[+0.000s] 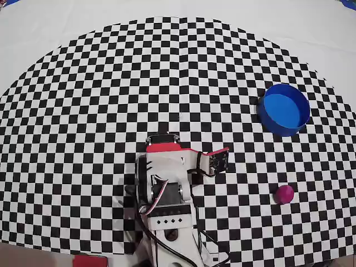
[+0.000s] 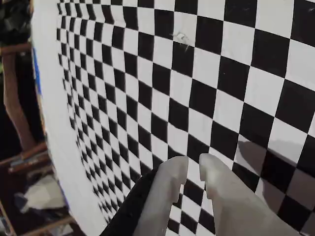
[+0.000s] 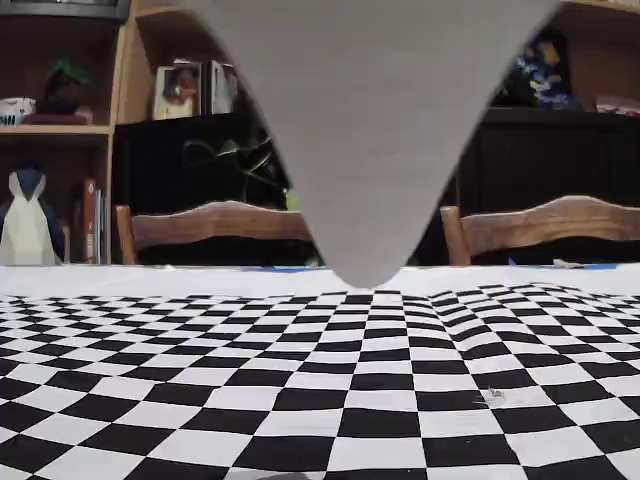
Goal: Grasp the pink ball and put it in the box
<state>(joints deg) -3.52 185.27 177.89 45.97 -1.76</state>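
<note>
Right now we are nowhere near the pink ball (image 1: 284, 193). In the overhead view it sits on the checkered tabletop (image 1: 83, 111), well apart from our arm (image 1: 167, 183), off to the arm's right and a little toward the bottom edge. The box (image 1: 285, 108), a round blue one, stands further up from the ball, on the same side, and they do not touch. The box looks empty.

Our tool (image 2: 193, 169) holds nothing. In the wrist view its two pale fingers (image 2: 170, 191) are almost together, with only a thin gap between them, and only squares lie under them. The ball and the box do not show in the wrist view at all. In the fixed view, a big grey shape (image 3: 370, 130) fills the middle, too close and blurred for us to tell what it is.

So what could go wrong? We think the first danger is the fingers. If they stay this close, they will bump the ball and not go around it. A round ball rolls away fast on a flat tabletop, maybe off the edge nearby.

Next, the ball is out of sight for the wrist camera. We must turn toward it, and if we turn too little or too much, the tool will come down beside the ball.

Last, the box has upright walls. If we carry the ball too low, we may knock the box and push it away.
</note>
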